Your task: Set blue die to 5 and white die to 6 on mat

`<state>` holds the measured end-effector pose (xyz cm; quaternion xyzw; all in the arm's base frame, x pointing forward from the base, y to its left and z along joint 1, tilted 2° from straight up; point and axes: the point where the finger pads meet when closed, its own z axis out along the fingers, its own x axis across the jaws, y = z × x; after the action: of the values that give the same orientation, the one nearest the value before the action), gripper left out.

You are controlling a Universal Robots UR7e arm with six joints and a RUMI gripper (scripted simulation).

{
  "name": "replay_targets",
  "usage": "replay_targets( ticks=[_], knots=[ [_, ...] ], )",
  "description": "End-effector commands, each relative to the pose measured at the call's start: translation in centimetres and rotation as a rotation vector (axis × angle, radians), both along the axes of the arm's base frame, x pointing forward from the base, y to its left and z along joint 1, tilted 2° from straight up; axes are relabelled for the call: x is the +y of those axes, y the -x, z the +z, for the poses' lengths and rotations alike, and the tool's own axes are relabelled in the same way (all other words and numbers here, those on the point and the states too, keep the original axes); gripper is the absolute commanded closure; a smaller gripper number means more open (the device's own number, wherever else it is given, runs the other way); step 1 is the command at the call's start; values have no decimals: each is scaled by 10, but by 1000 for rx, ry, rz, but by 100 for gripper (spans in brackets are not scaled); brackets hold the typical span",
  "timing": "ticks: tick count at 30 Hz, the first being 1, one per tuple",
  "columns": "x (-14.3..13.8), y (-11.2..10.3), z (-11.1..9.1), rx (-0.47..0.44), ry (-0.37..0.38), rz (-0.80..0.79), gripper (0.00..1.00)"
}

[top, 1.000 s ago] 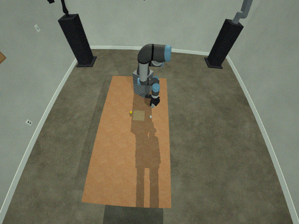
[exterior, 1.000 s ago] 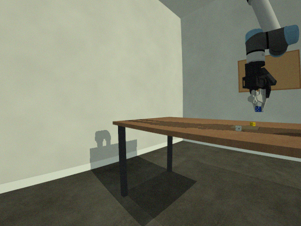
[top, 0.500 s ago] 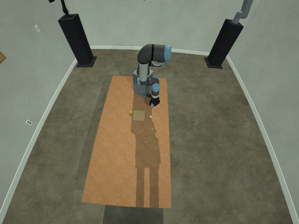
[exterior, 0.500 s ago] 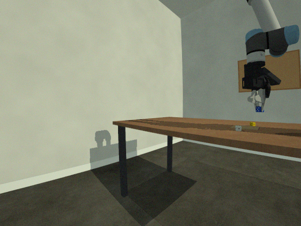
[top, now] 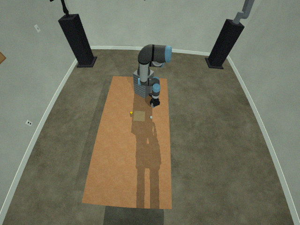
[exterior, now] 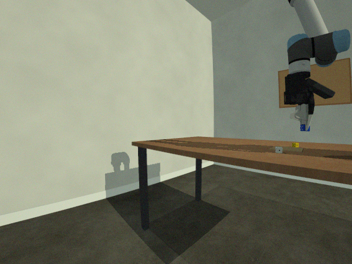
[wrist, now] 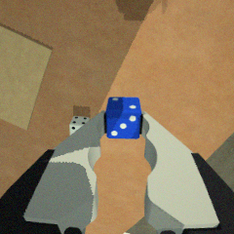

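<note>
the gripper [top: 153, 105] [exterior: 305, 125] [wrist: 123, 113] is seen closed on the blue die [exterior: 304, 127] [wrist: 123, 118], its jaws narrowly parted, the die held above the wooden table [top: 116, 154] [exterior: 241, 157] [wrist: 180, 78].

Blue die [exterior: 304, 127] [wrist: 124, 118] aloft; white die [top: 151, 117] [exterior: 279, 149] [wrist: 79, 123], yellow die [top: 131, 112] [exterior: 295, 144] beside mat [top: 139, 116] [exterior: 297, 149] [wrist: 21, 73].

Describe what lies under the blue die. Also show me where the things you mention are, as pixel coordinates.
Beneath the blue die [exterior: 303, 127] [wrist: 123, 118], held aloft by the gripper [exterior: 305, 126] [wrist: 123, 113], is open air above the table [exterior: 241, 161]. Its underside pips are hidden.
</note>
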<state>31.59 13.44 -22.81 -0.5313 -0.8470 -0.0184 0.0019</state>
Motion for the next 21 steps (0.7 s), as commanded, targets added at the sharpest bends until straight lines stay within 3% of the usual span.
replay_targets(
  ticks=[1,21],
  knots=[
    [2,1,0,2,5,-123,94],
    [11,3,-1,18,-4,-652,94]
  ],
)
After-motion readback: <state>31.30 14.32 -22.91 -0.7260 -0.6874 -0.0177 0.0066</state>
